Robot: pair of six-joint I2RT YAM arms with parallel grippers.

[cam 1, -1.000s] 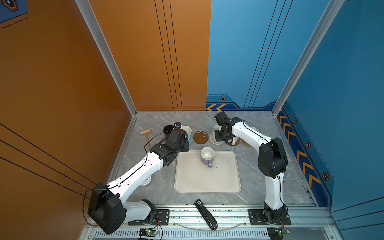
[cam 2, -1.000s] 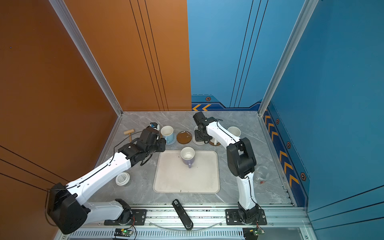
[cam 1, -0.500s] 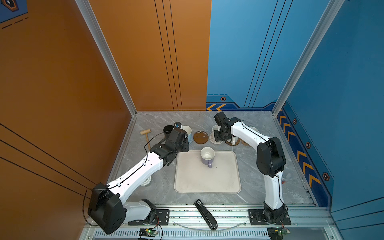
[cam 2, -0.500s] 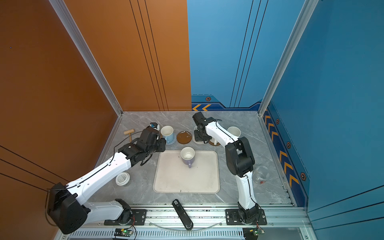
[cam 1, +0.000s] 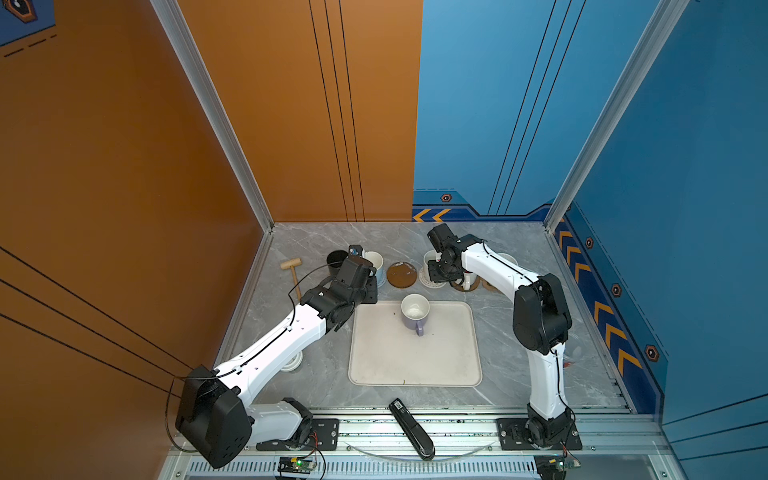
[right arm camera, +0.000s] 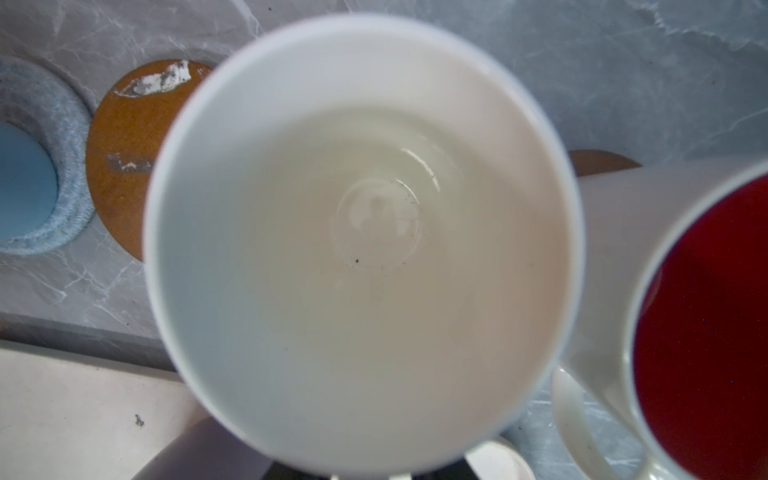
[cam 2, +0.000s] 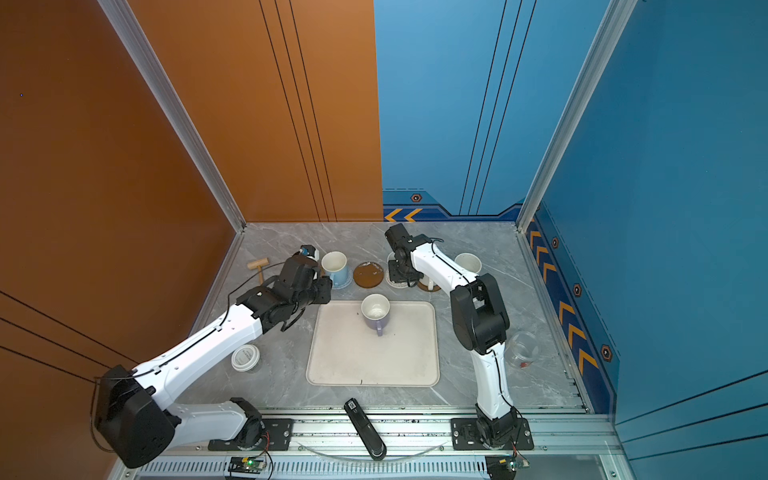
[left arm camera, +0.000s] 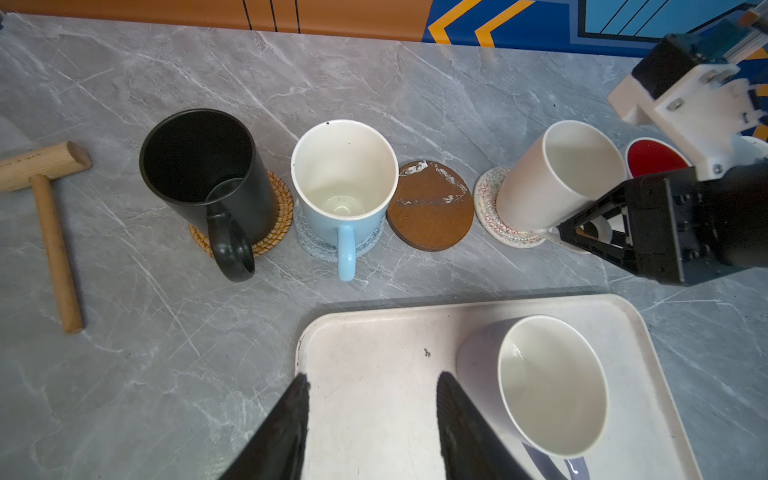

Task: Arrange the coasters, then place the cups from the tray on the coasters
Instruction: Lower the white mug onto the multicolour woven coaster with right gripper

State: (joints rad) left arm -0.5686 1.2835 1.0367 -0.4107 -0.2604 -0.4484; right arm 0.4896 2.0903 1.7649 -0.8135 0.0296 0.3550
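The lavender cup [cam 1: 414,311] stands alone on the cream tray [cam 1: 415,361]. My left gripper [left arm camera: 372,382] hangs open over the tray's far left corner, empty. In the back row, the black cup [left arm camera: 199,166] sits on the rattan coaster [left arm camera: 278,224] and the light blue cup [left arm camera: 345,174] on the grey coaster [left arm camera: 311,241]. A brown disc coaster [left arm camera: 432,208] lies bare. The white cup [left arm camera: 569,166] rests on the white crocheted coaster [left arm camera: 488,203]. My right gripper [left arm camera: 582,235] is at its handle, and the cup hides the jaws. The red-lined cup [right arm camera: 706,324] stands beside it.
A speckled cream cup [cam 2: 467,262] stands at the back right behind my right arm. A wooden mallet [left arm camera: 50,216] lies left of the black cup. A white lid [cam 2: 245,357], a clear glass jar [cam 2: 523,349] and a black device [cam 1: 411,428] lie nearer the front.
My right wrist has shifted very slightly at the white cup. The left arm and all the cups stand as before.
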